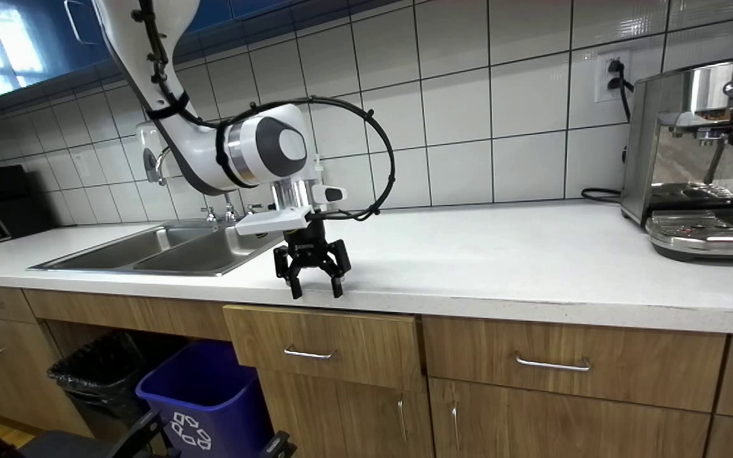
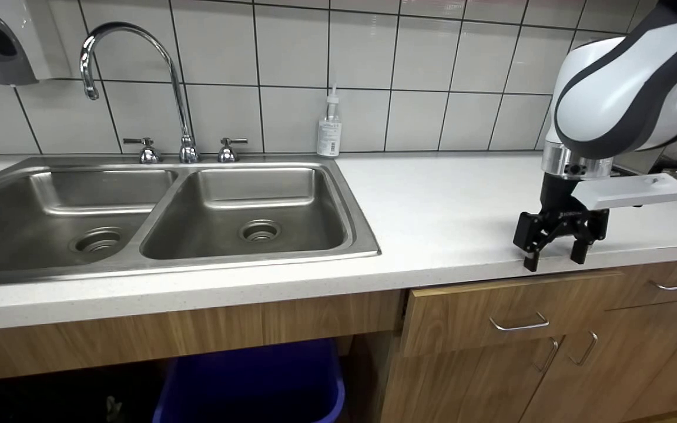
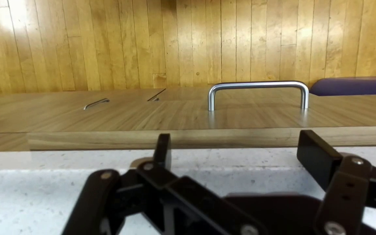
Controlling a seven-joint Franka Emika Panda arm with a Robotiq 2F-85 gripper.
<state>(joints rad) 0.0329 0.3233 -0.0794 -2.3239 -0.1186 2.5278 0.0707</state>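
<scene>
The pincer (image 1: pixel 317 291), spread wide, hangs near the front edge of the white table (image 1: pixel 500 254), above a slightly open drawer (image 1: pixel 325 334) with a silver handle (image 3: pixel 258 85).

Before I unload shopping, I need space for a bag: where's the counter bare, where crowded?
A broad bare patch of countertop lies between the gripper and the espresso machine; another, between sink and gripper. It's crowded behind the sink, with faucet and pump bottle.

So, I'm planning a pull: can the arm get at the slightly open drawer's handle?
Likely yes: the open fingers hold nothing, and nothing visible blocks the handle, below the counter edge.
</scene>
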